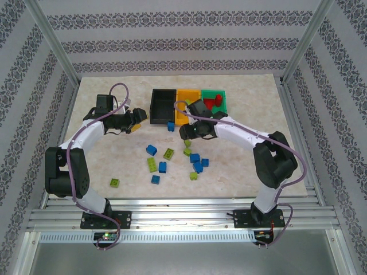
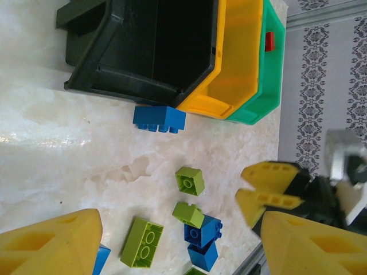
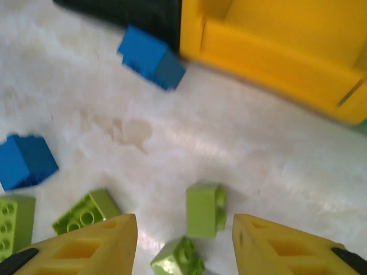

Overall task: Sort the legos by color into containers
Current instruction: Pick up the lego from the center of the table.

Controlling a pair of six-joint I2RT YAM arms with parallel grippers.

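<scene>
I am on the pick-up step with the right gripper. Its two fingers are spread apart and hold nothing. A small green brick lies on the table between them, a bit toward 12 o'clock.

The left gripper is spread wide too, with nothing in it. It waits at 9 o'clock from the bins.

The black bin, yellow bin and green bin sit in a row at 12 o'clock on the table. Red bricks are in the green bin. Loose blue and green bricks lie in the middle.

Next, I think I should go straight down, squeeze the brick gently and lift. A second green brick sits close by at 7 o'clock, so I must not bump it. I cannot tell which bin is for green.
</scene>
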